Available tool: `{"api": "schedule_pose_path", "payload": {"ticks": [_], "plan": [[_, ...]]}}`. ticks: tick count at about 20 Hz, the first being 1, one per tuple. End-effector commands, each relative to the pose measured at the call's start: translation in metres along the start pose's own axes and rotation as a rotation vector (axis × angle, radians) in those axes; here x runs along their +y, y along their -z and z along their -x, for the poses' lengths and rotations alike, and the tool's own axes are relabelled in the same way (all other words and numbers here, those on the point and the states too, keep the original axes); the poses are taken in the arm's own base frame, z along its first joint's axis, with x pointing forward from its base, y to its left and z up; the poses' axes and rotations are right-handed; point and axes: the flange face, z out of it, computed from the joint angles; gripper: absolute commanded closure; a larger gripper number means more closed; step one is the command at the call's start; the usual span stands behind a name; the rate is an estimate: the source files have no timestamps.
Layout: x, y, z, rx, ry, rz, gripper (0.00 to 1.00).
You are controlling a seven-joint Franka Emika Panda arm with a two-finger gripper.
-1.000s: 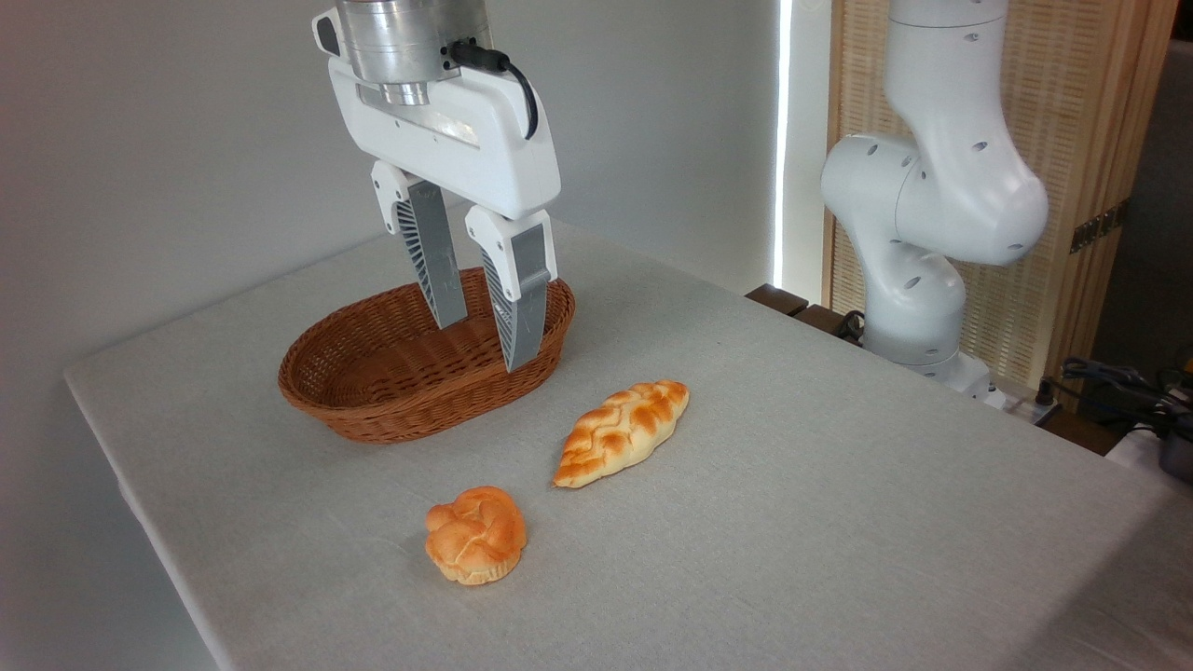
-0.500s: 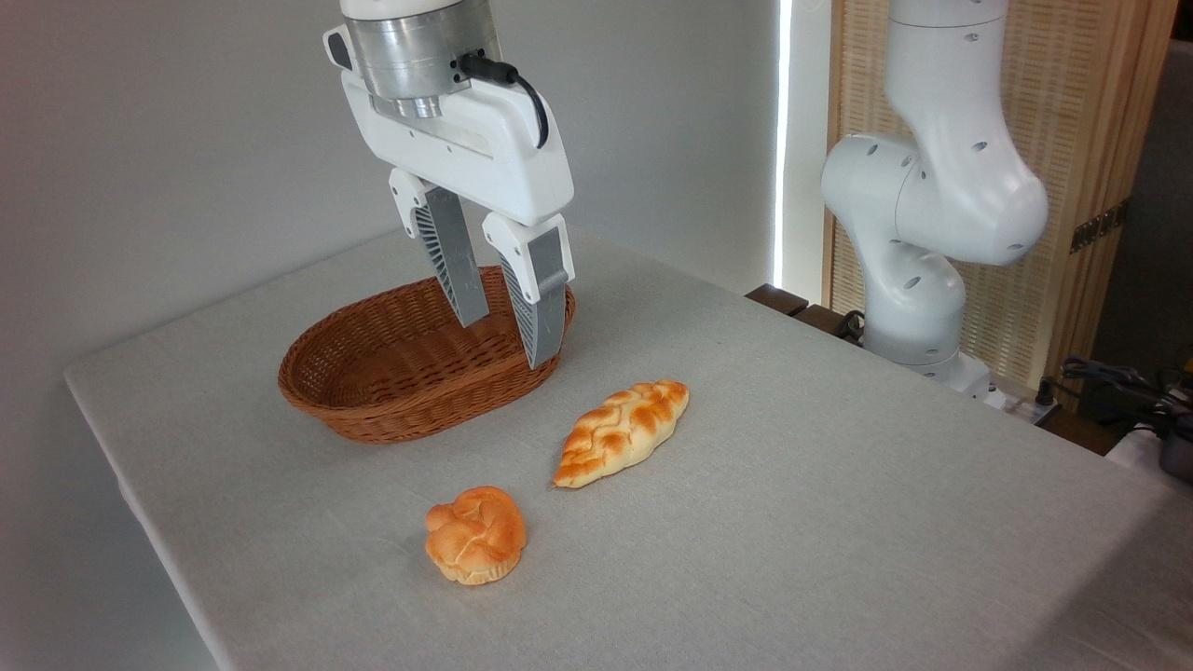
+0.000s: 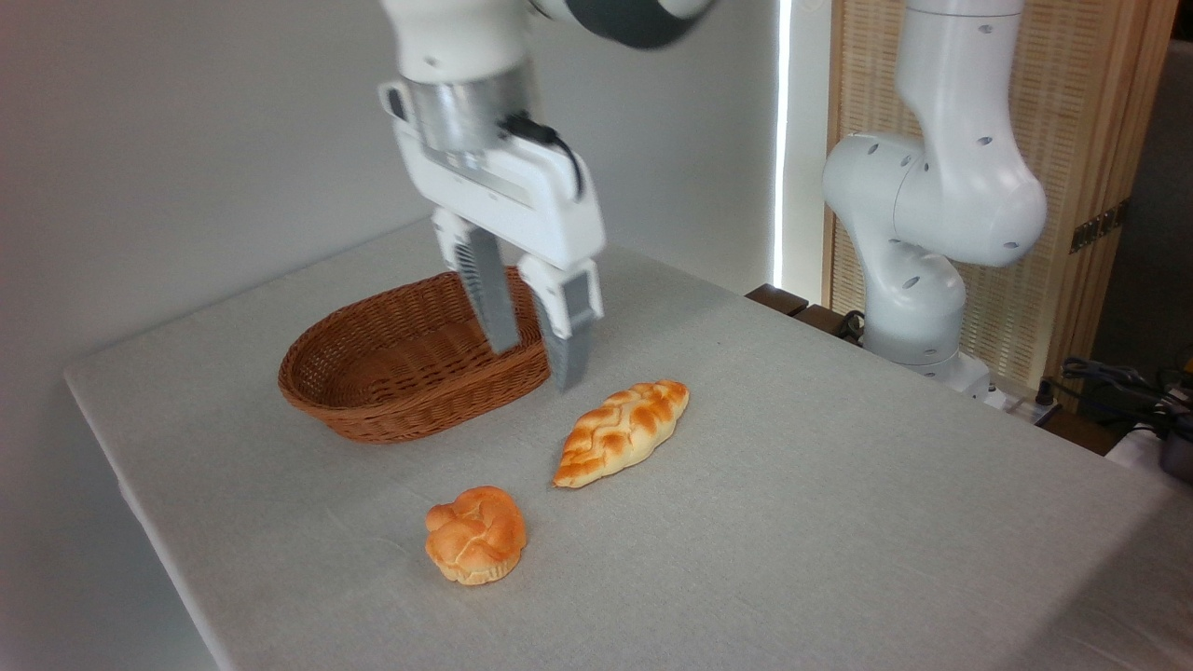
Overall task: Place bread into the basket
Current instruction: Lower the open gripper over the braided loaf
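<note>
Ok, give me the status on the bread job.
Done: nothing delivered; the basket holds no bread. In hand: the gripper hangs open and empty beside the basket's right end, above and left of the bread, not touching it. Left: descend, grasp the loaf, carry it into the basket. The bun sits untouched.
</note>
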Motion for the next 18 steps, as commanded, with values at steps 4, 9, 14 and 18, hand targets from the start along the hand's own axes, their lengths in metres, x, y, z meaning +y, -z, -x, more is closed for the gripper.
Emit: {"api": "schedule_pose_path", "payload": {"ticks": [4,9,14,18], "plan": [[0.072,-0.086,0.055,0.131,0.025,0.001,0.0],[0.086,-0.12,0.055,0.098,0.003,0.032,0.0],[0.087,-0.127,0.057,0.063,-0.034,0.003,0.0],[0.093,-0.127,0.054,0.053,-0.058,-0.004,0.0]]}}
